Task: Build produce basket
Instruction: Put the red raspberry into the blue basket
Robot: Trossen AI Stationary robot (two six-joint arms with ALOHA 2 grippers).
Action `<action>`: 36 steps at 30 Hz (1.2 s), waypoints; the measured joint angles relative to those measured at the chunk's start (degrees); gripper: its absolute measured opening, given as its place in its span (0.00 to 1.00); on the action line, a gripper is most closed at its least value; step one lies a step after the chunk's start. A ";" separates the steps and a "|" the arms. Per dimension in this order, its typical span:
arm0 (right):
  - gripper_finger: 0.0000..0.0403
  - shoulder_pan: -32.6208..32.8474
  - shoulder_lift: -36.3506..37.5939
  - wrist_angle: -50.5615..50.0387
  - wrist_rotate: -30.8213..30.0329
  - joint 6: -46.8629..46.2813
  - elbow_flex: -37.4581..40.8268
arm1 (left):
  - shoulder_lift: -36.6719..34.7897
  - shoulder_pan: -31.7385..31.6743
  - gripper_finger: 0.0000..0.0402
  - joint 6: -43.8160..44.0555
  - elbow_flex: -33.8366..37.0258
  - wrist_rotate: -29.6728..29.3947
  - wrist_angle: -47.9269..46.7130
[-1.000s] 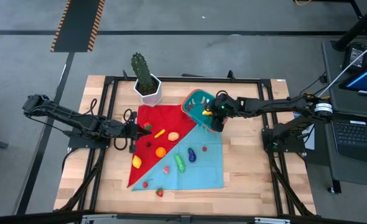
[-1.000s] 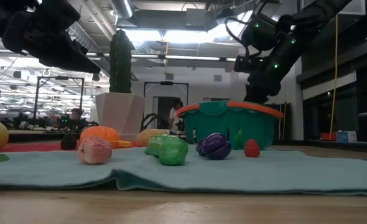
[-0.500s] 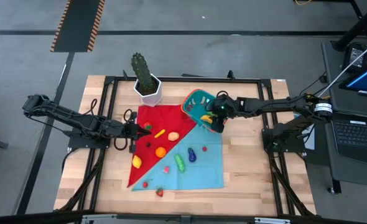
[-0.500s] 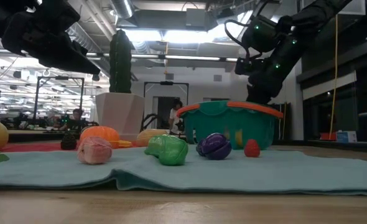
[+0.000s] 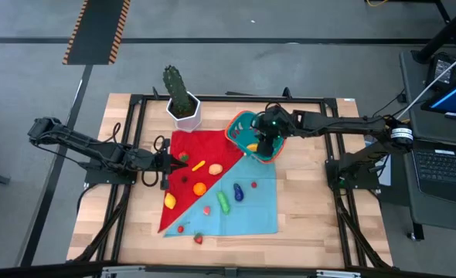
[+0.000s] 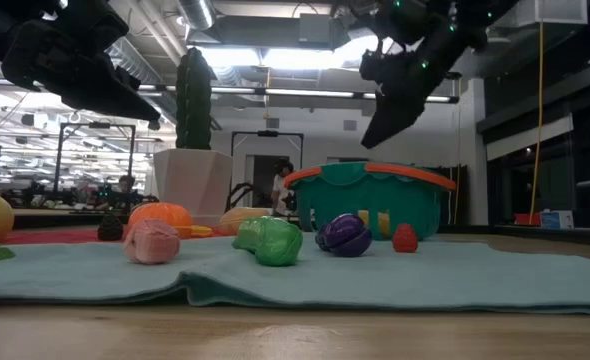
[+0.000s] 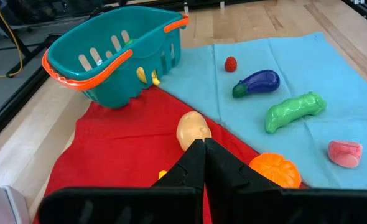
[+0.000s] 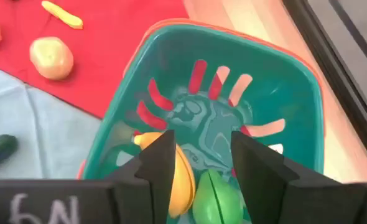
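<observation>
**Ana:** While the right gripper (image 8: 199, 163) hangs over the teal basket (image 5: 243, 126) with its fingers apart and nothing between them, what worries you?

**Ben:** The basket itself. It sits at the far edge of the cloths, where the red cloth (image 5: 189, 166) meets the light blue cloth (image 5: 247, 202), and in the left wrist view it looks tilted, one side of its orange rim higher than the other. If the arm brushes that rim on its way out, I think the basket could tip or slide.

**Ana:** And what's inside?

**Ben:** A yellow-orange piece (image 8: 178, 179) and a green piece (image 8: 216, 198) lie on the floor of it. A knock could spill them back onto the cloth.

**Ana:** The rest of the produce?

**Ben:** Most is outside: the orange (image 5: 200, 188), the green cucumber (image 5: 223, 202), the purple eggplant (image 5: 238, 193), the lemon (image 5: 170, 201) and small red berries (image 5: 180, 228). They are round and light, so a careless pinch might roll them.

**Ana:** And the left gripper (image 7: 203, 163)?

**Ben:** Fingers pressed together, empty, well above the red cloth near a pale tan potato-like piece (image 7: 193, 128). Any sweep downward could nudge that.
</observation>
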State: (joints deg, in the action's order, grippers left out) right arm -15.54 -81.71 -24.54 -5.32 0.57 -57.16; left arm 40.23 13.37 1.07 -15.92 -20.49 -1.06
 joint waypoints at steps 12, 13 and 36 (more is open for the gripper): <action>0.36 9.01 0.02 -7.27 7.05 -9.61 -0.64 | 0.02 0.00 0.00 -0.01 0.00 0.00 -0.02; 0.36 10.30 0.02 -7.37 7.07 -10.58 -0.64 | 0.02 0.00 0.00 -0.01 0.00 0.00 -0.02; 0.48 25.64 -10.35 -3.90 0.46 -16.68 -0.55 | 0.00 0.02 0.00 -0.14 0.00 0.00 -0.68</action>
State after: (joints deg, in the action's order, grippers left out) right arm 10.10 -92.06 -28.44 -4.86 -16.11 -57.71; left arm 40.23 13.39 0.93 -15.92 -20.49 -1.74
